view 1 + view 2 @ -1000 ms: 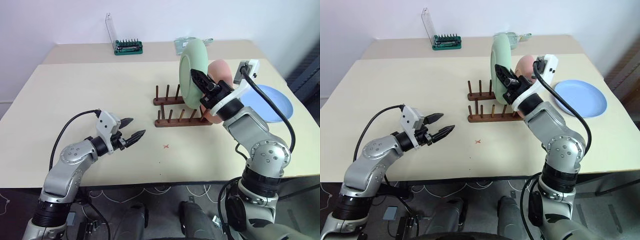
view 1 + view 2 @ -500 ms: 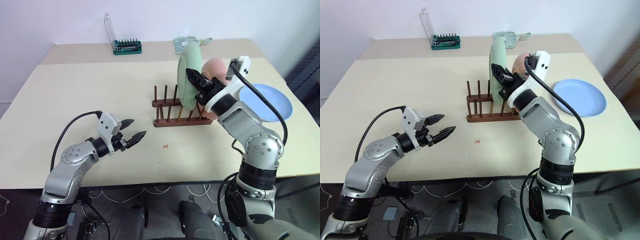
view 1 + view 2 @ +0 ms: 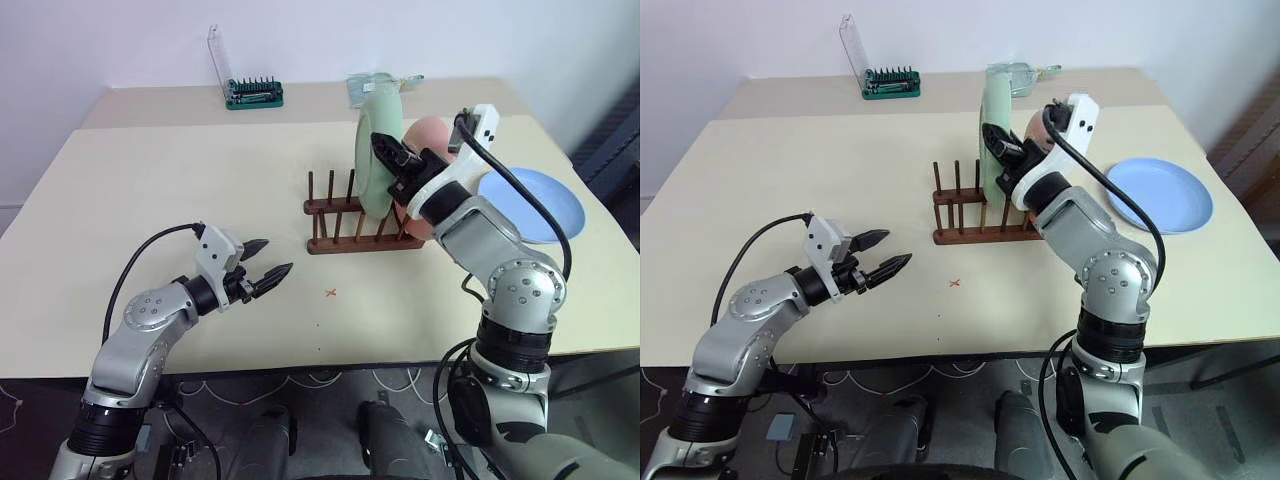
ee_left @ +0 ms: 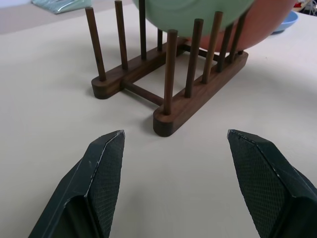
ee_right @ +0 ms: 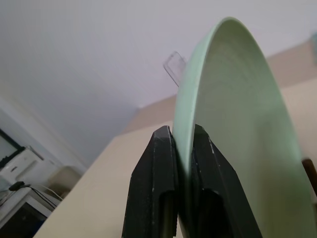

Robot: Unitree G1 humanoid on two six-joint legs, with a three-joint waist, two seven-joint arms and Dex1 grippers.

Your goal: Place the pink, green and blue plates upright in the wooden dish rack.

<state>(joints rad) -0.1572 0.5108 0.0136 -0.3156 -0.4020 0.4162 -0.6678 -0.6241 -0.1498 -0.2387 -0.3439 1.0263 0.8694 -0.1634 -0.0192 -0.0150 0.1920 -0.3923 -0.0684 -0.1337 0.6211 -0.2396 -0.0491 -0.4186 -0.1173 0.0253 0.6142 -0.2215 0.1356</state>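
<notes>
The green plate (image 3: 376,150) is still held above its rack (image 3: 362,228) slot; right tool (image 5: 179,148) visibly pinches its rim.

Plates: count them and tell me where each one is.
3. The green plate is upright at the wooden dish rack, pinched by the right tool. The pink plate stands right behind it. The blue plate lies flat on the table.

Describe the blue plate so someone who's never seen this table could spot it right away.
On the beige table, look past the wooden dish rack toward the robot's right edge. The blue plate lies flat there, alone, whereas the green plate and pink plate are on edge at the rack.
</notes>
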